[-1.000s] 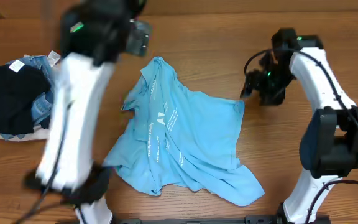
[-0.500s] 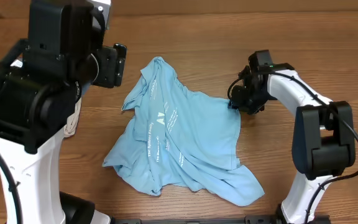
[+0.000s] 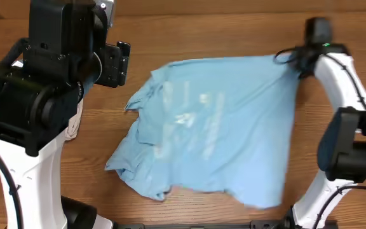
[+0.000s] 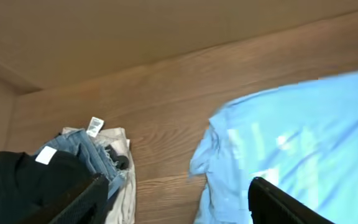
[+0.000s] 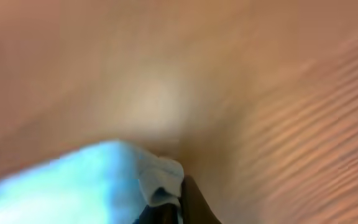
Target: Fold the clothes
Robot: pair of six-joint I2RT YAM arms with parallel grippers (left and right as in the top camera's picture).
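Now, light-blue T-shirt point(image 3: 221, 133) corner tight in right hand point(image 3: 290, 60).

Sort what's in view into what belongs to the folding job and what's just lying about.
Job in hand:
- light-blue T-shirt
- right gripper, shut on a corner of the shirt
- left gripper, open and empty

Lying about, heaped together:
- black garment
- denim piece
- pale garment

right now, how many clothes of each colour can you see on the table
light blue T-shirt: 1
black garment: 1
denim garment: 1
off-white garment: 1
total: 4 visible, the last three in one pile
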